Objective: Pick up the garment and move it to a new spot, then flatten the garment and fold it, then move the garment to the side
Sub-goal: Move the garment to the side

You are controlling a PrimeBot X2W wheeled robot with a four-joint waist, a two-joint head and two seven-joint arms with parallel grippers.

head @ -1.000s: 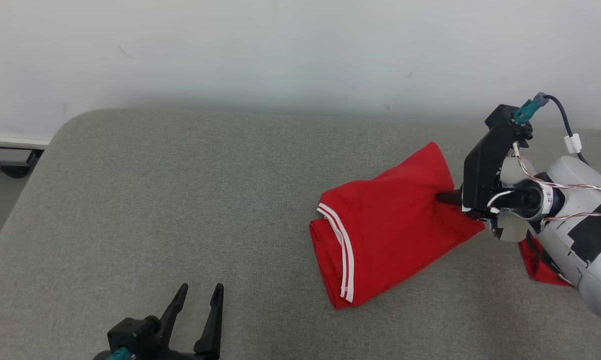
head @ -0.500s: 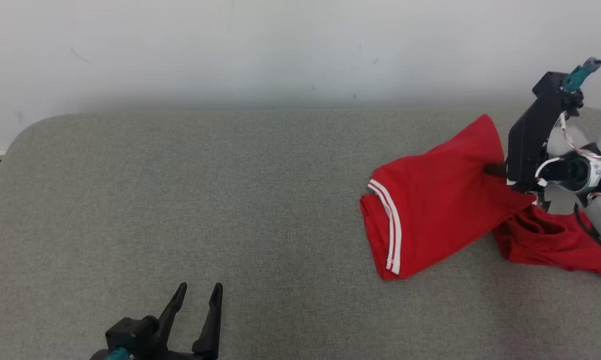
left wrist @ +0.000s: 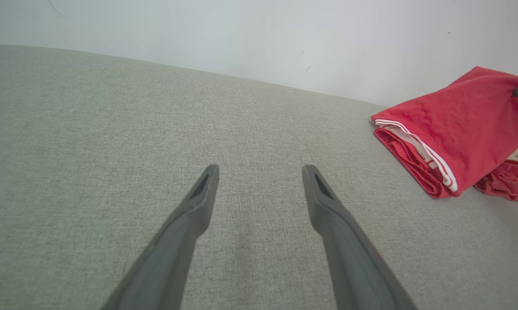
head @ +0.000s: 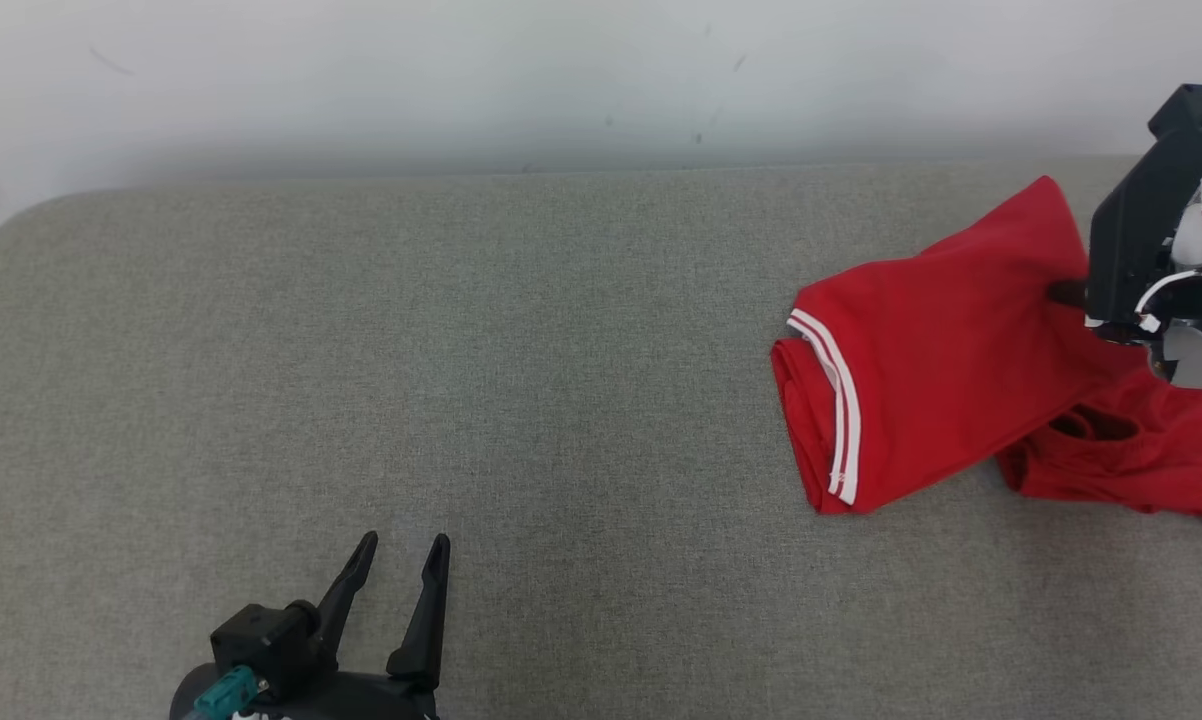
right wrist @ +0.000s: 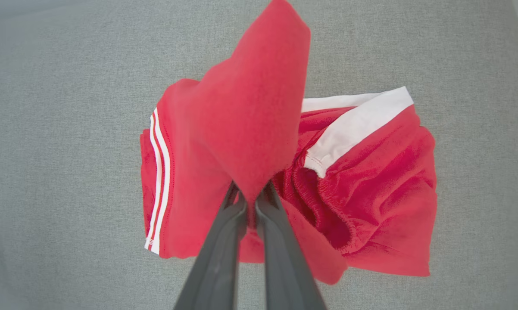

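Observation:
The garment [head: 931,380] is a pair of red shorts with white side stripes, at the right of the grey surface. My right gripper [head: 1066,293] is shut on a fold of the garment [right wrist: 250,129] and holds that part lifted, while the rest hangs folded below it; the bunched red cloth with the white band is a separate garment. The garment [left wrist: 453,129] sits at the right in the left wrist view. My left gripper [head: 399,560] is open and empty near the front left, far from the cloth; its fingers [left wrist: 198,206] hover over bare surface.
The grey padded surface [head: 411,350] has a rounded far-left corner and ends at a pale wall [head: 461,70] behind. Its right edge shows in the right wrist view [right wrist: 517,64].
The head camera has turned, shifting the whole picture. The right gripper has carried the folded garment to the right, up to another red garment lying there. The left gripper stays open.

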